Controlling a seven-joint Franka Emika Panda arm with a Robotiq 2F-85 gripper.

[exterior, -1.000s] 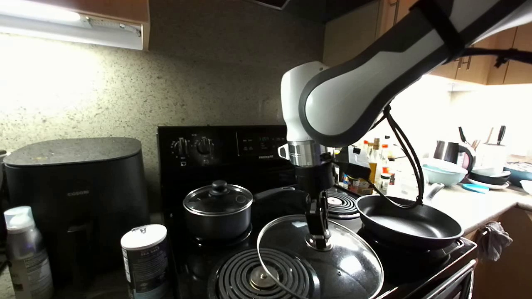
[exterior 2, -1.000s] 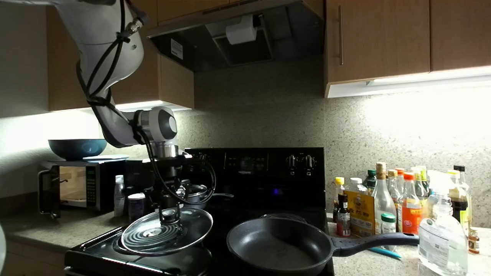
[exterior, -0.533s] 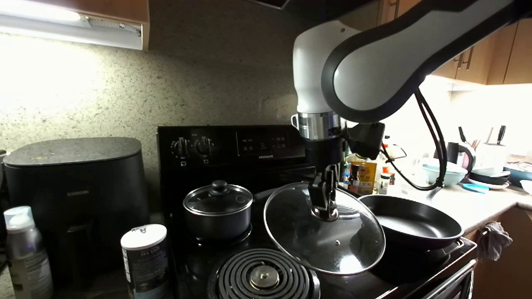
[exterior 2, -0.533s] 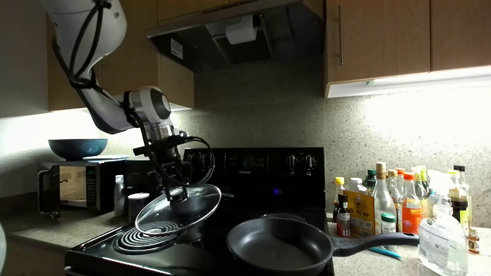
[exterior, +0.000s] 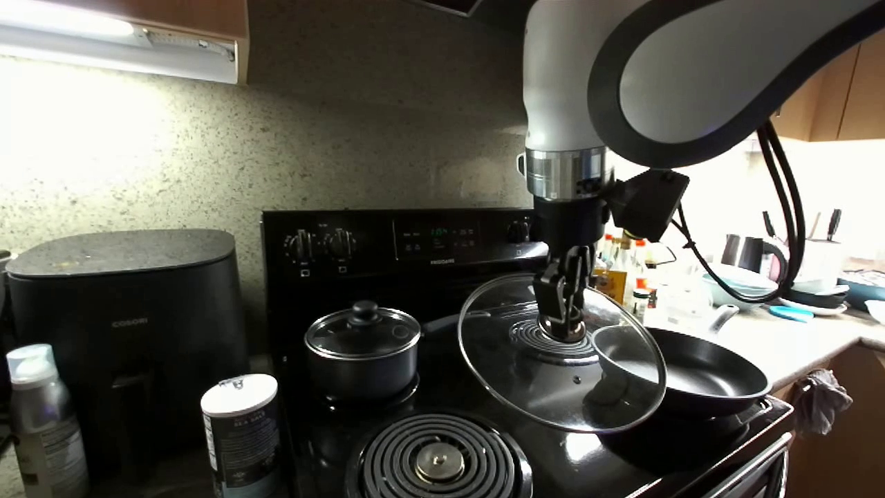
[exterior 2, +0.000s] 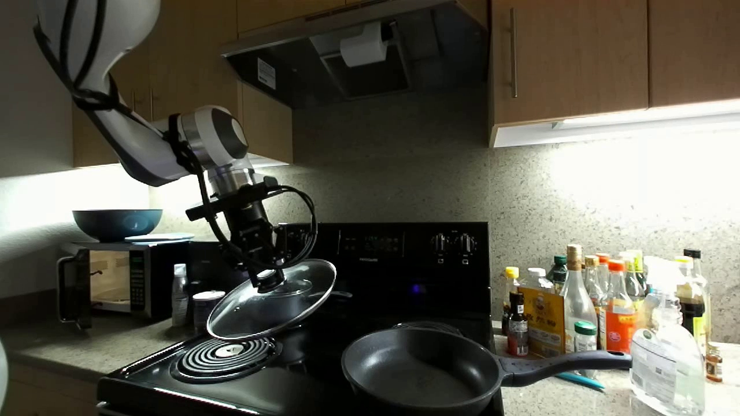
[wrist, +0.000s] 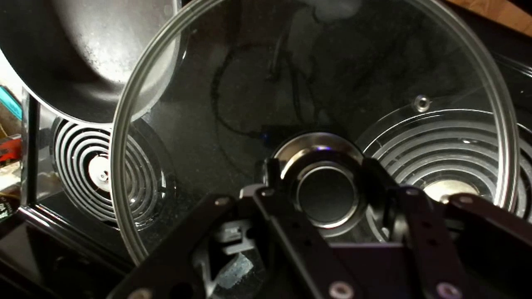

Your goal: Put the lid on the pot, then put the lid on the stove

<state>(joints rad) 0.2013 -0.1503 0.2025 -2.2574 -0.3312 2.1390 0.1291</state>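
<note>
Here, a black stove (exterior 2: 312, 375) stands against a speckled wall (exterior 2: 393, 156), with a frying pan (exterior 2: 422, 370) and a lidded saucepan (exterior: 363, 370) on it. An exterior view takes in a microwave (exterior 2: 137, 280) with a blue bowl (exterior 2: 115, 224) on top; the wrist view shows the knob (wrist: 327, 195) of the glass lid (wrist: 316, 104) from above. The gripper (exterior 2: 269, 277) is clamped on that knob, and the lid hangs tilted just below it, above the stove and apart from the frying pan.
</note>
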